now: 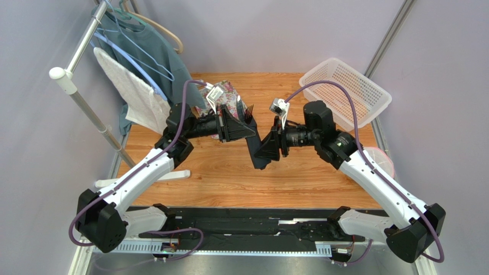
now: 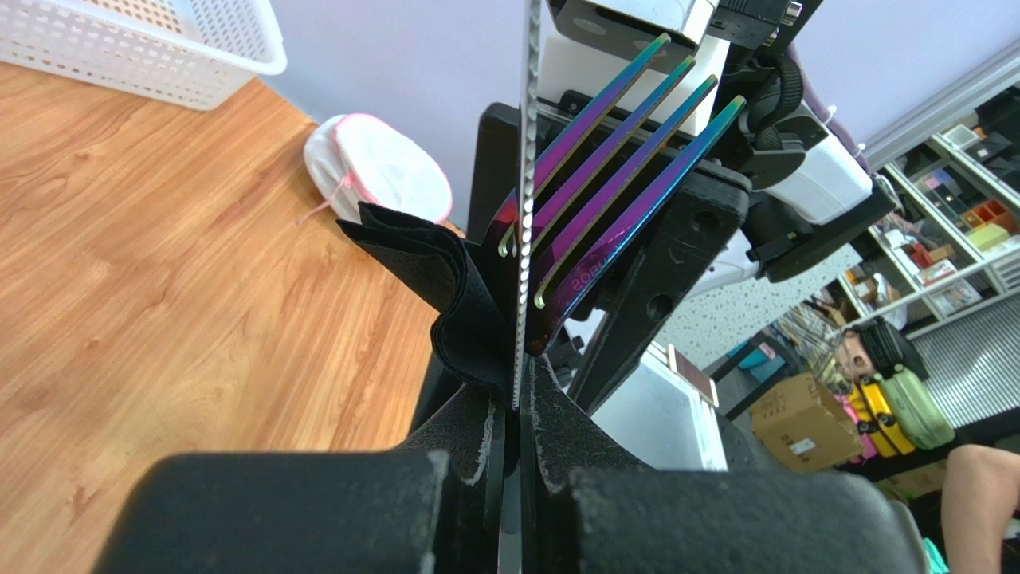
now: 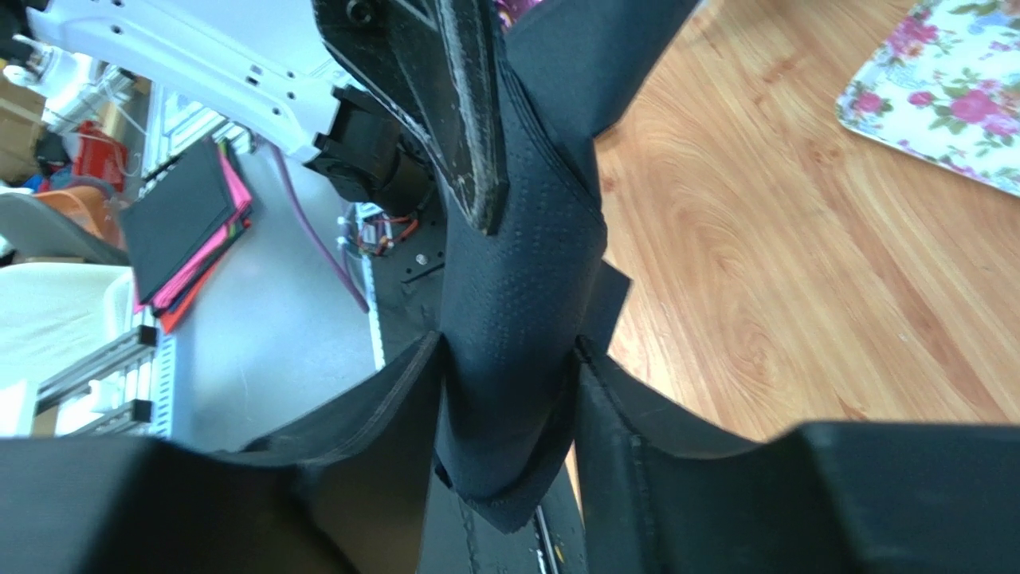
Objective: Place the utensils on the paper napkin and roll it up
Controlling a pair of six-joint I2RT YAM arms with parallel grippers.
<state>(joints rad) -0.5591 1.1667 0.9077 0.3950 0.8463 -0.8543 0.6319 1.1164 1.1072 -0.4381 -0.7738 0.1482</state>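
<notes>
Both grippers meet above the middle of the table. In the left wrist view the purple fork (image 2: 623,156) and the pale grey knife (image 2: 527,179) stick up side by side from my left gripper (image 2: 524,413). Its jaws are shut on them, the knife blade showing between the pads. The black paper napkin (image 2: 443,287) is bunched round their lower part. My right gripper (image 3: 515,359) is closing on the rolled napkin (image 3: 515,239), one finger at each side. From above, the left gripper (image 1: 252,130) and the right gripper (image 1: 261,150) nearly touch, with the napkin (image 1: 258,163) hanging below.
A pink-flowered tray (image 1: 226,94) lies behind the grippers on the wooden table (image 1: 218,177). A white mesh basket (image 1: 347,91) stands at the back right, a pink-rimmed white object (image 1: 384,160) at the right edge. At the left a rack (image 1: 80,86) holds a white towel and hangers.
</notes>
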